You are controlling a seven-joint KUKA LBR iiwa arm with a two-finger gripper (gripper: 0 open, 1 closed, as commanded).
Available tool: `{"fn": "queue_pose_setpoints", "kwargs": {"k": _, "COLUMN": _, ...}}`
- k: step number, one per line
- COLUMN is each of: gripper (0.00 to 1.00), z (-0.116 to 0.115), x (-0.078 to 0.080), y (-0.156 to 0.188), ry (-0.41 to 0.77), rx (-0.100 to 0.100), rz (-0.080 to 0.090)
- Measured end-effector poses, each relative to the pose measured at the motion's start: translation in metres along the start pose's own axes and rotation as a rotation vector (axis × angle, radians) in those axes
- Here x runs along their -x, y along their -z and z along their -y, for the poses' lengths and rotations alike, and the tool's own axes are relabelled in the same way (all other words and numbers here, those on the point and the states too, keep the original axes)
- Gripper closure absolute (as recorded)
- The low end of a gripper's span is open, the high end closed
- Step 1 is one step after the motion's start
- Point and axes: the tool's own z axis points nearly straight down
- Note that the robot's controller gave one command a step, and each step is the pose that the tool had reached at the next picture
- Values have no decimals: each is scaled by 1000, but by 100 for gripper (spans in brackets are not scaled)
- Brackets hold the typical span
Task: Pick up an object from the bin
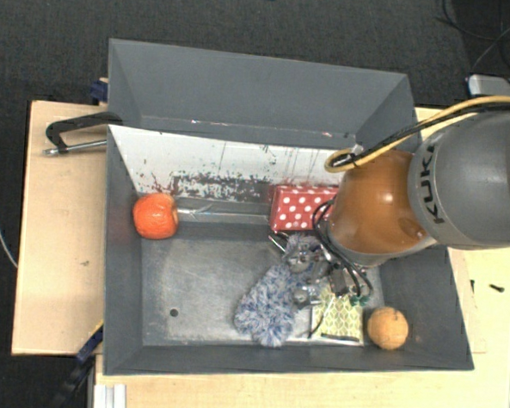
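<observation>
Camera view looks down into the bin (pixel 190 281), where the arm comes in from the right and its orange cover hides much of the pincer (pixel 309 275). The pincer sits low in the right half of the bin, over the far right end of a blue-grey cloth (pixel 266 307). Whether it is wide or narrow I cannot tell, and nothing can be seen held in it.

By my judgement the step in hand is the approach, with the grasp not yet made. The cloth looks like the likeliest thing to take. The next move calls for a straight drop onto its bunched top and a firm close. It must keep clear of the red dotted box (pixel 300 207) just beyond and the patterned packet (pixel 341 320) just to the right.

The cloth is knitted and crumpled. It lies in a soft heap running from the pincer toward the near wall, and it should fold and sag when lifted. A tan ball (pixel 388 328) lies right of the packet, and an orange ball (pixel 155 216) rests well apart at the far left.
</observation>
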Motion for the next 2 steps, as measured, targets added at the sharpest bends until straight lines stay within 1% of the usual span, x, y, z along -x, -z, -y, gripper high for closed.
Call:
{"fn": "queue_pose_setpoints", "kwargs": {"k": 1, "gripper": 100, "z": 0, "x": 0, "y": 0, "ry": 0, "rx": 0, "rz": 0}}
{"fn": "queue_pose_setpoints", "kwargs": {"k": 2, "gripper": 100, "z": -6, "x": 21, "y": 212, "ry": 48, "rx": -1, "rz": 0}}
